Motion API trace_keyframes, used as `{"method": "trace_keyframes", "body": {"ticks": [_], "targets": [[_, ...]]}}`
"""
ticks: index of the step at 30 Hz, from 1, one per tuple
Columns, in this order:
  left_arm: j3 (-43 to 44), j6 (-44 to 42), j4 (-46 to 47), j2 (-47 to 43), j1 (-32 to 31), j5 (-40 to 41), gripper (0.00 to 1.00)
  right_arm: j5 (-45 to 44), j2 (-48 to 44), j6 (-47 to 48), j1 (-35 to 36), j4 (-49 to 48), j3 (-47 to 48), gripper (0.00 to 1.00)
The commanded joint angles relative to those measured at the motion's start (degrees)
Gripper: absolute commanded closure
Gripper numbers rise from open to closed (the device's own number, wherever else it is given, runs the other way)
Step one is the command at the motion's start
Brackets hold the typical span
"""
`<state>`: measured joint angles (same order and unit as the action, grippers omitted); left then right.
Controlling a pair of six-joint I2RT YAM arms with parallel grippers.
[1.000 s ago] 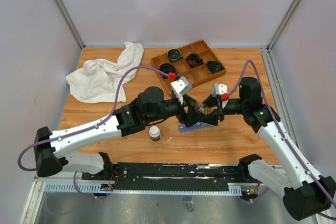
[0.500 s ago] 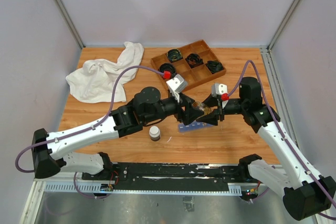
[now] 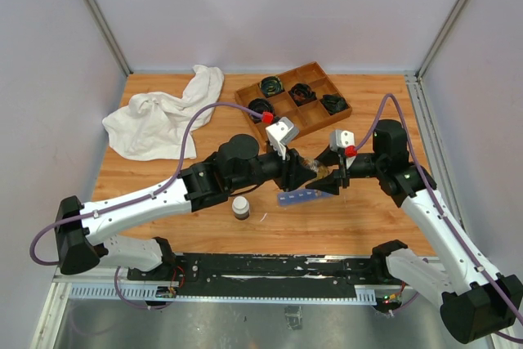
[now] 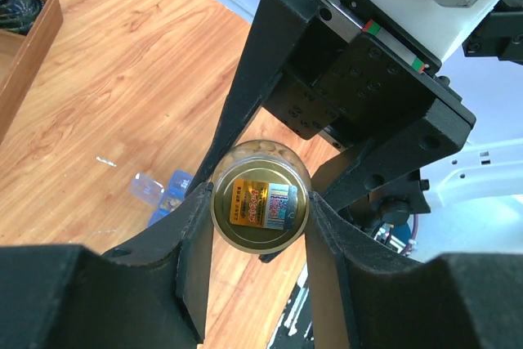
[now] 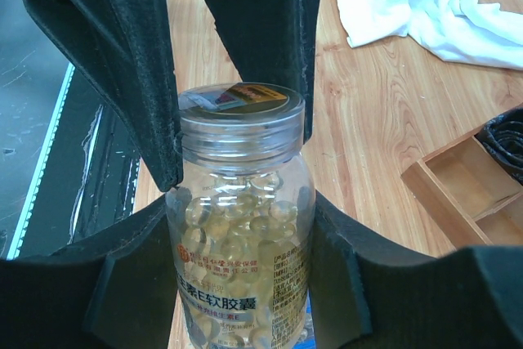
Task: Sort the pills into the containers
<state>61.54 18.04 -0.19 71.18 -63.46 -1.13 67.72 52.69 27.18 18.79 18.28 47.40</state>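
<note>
Right wrist shows the right gripper [image 5: 241,239] clamped on a bottle [image 5: 245,308] of yellow pills [image 5: 233,214]. Left gripper [image 4: 260,207] pinches its cap [image 4: 260,200]; blue pill organizer [image 3: 301,196] lies mid-worktop.

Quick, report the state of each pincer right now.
Left pincer: closed on the cap of the clear pill bottle.
Right pincer: closed on that bottle's body.

This is a robot test cell in a lab. A wooden table [image 3: 376,112] is boxed in by plain white walls [image 3: 270,14] and bare metal posts [image 3: 96,14]. Two arms, the left arm [image 3: 139,206] and the right arm [image 3: 441,226], rise from a black rail [image 3: 278,266] at the near edge, with purple cables [image 3: 184,132] along them.
</note>
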Motion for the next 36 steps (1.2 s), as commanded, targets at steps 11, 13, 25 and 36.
{"method": "trace_keyframes", "body": {"ticks": [11,13,25,36], "targets": [[2.2,-0.38,1.85,0.2,-0.02,1.21,0.54,1.19,-0.4,-0.55,-0.85,-0.81,1.21,0.93],[2.35,-0.46,1.73,0.62,0.03,1.12,0.68,1.18,-0.39,-0.55,-0.86,-0.84,1.21,0.93],[0.4,-0.74,2.94,-0.5,1.4,-1.08,1.0,1.01,-0.57,-0.55,-0.84,-0.87,1.12,0.46],[-2.25,-0.24,2.41,-1.18,4.33,-0.83,1.0,0.29,-0.74,-0.72,-0.86,-0.88,1.08,0.02]]}}
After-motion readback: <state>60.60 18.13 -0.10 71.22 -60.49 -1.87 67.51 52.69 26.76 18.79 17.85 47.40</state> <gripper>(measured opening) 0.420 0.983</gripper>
